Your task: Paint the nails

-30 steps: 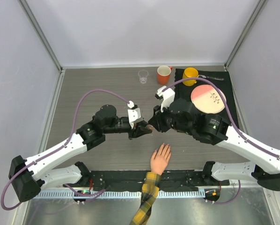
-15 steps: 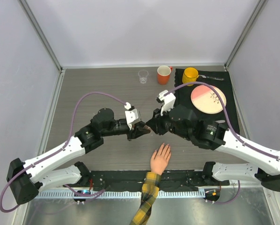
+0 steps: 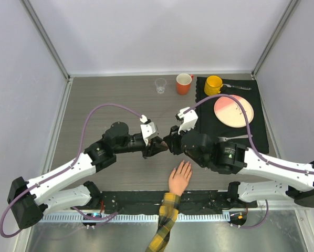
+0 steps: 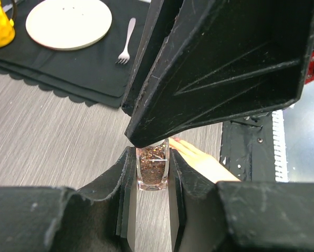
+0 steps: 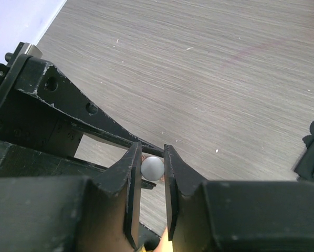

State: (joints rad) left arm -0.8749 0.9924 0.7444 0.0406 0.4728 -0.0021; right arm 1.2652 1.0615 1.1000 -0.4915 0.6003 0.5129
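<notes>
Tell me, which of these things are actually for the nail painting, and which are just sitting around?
For the job: fake hand with its nails; glittery polish bottle clamped in the left gripper; grey round cap pinched by the right gripper.
Just lying about: clear cup, orange mug, yellow mug, plate, fork, black placemat.

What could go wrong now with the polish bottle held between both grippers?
The right gripper pinches only the small round cap; it could slip out mid-twist. The left gripper holds the glitter bottle by its sides, so a hard pull might tilt it and spill polish near the fake hand.
</notes>
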